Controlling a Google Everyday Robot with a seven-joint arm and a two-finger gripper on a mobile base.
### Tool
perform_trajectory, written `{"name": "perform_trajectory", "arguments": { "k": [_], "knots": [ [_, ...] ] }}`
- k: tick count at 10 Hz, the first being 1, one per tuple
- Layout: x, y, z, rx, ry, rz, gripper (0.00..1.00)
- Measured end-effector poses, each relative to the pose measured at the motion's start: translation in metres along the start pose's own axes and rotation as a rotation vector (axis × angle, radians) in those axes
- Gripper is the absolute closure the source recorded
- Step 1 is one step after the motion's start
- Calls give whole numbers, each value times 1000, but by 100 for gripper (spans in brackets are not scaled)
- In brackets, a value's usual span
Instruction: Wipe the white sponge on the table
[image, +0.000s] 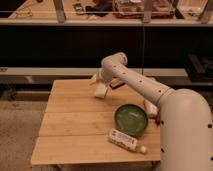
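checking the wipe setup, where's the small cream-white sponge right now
In the camera view, the small flat cream-white sponge lies near the far edge of the light wooden table, just below the gripper, up-left of the green bowl.

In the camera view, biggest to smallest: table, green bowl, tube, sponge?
Light wooden table
Round green bowl
White labelled tube
Small cream-white sponge, farther back by the gripper, so maybe shrunk by distance.

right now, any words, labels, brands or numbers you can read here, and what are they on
No text can be read as words.
white tube: label with dark print, too blurred to read.
green bowl, white sponge, table: no lettering visible.
gripper, by the sponge near the table's far edge: no marking visible.
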Motion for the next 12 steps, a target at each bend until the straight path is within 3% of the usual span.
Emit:
{"name": "perform_trajectory", "arguments": {
  "k": [5, 12],
  "knots": [
    [-10, 27, 35, -38, -41, 102, 35],
    [-18, 26, 67, -52, -81, 168, 35]
  ]
}}
